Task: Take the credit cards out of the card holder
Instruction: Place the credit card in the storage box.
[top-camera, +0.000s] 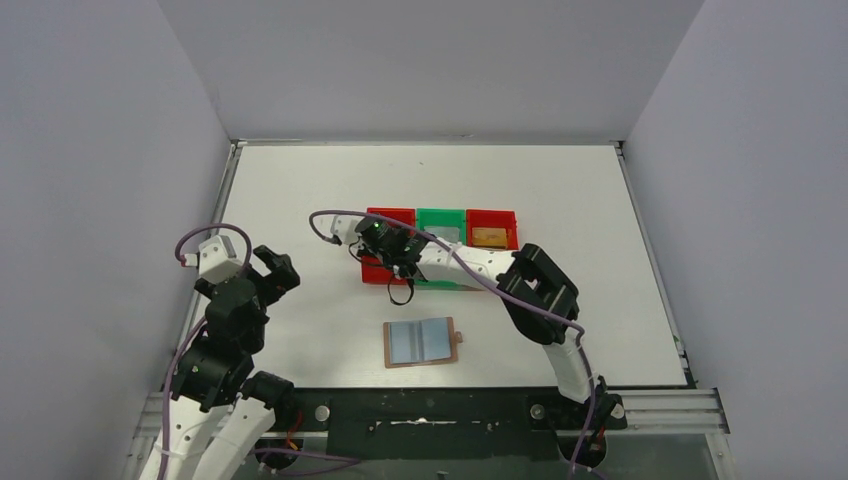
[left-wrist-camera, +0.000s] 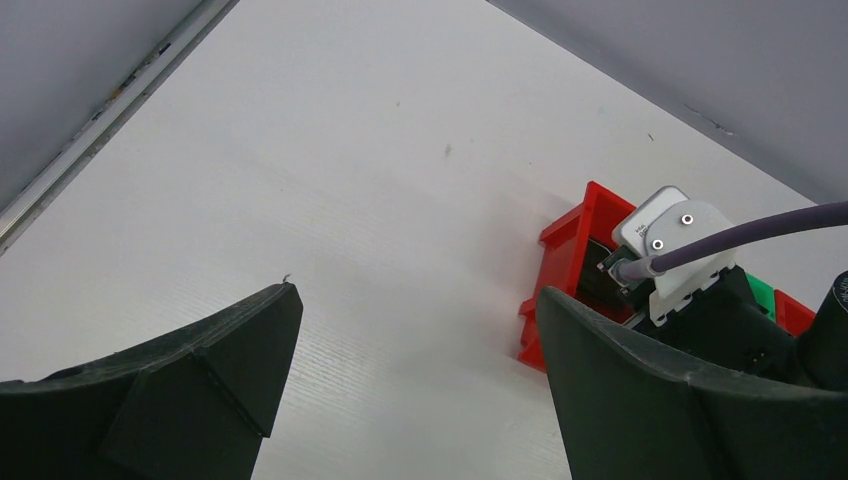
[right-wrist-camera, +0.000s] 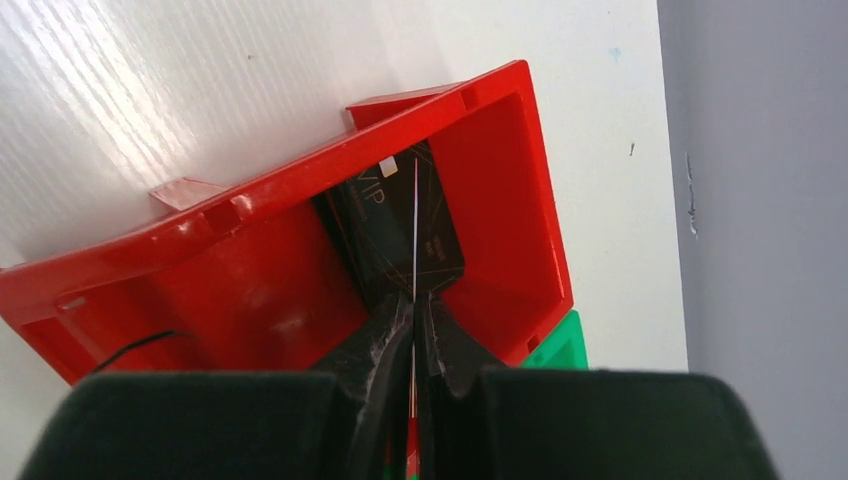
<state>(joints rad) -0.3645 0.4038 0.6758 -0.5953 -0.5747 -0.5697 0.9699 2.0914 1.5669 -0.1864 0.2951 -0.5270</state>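
- The white counter (top-camera: 300, 180) carries everything and is walled in grey on three sides.
- The right arm (top-camera: 540, 285) is stretched left and far, over the row of bins; the left arm (top-camera: 230, 320) is held at the counter's left edge, well apart from the bins.
- Three bins are set touching in a row at mid-counter: a left red bin (right-wrist-camera: 500, 200), a green bin (top-camera: 441, 215) and a right red bin (top-camera: 492, 214).
- The holder (top-camera: 420, 342) is laid open and flat on the counter, near of the bins, its grey-blue lining up and its snap tab to the right.
- A black card (right-wrist-camera: 380, 250) marked VIP is seen lying in the left red bin.
- A gold card (top-camera: 490, 237) is seen in the right red bin, and a pale card (top-camera: 441, 233) in the green bin.
- A thin card (right-wrist-camera: 414, 230), seen edge-on as a white line, is held upright above the black card; its colour cannot be told.
- The right tool (right-wrist-camera: 413, 300) is clenched on the thin card, over the left red bin.
- The left tool (left-wrist-camera: 418, 295) is released, its fingers spread wide above bare counter, with nothing between them.
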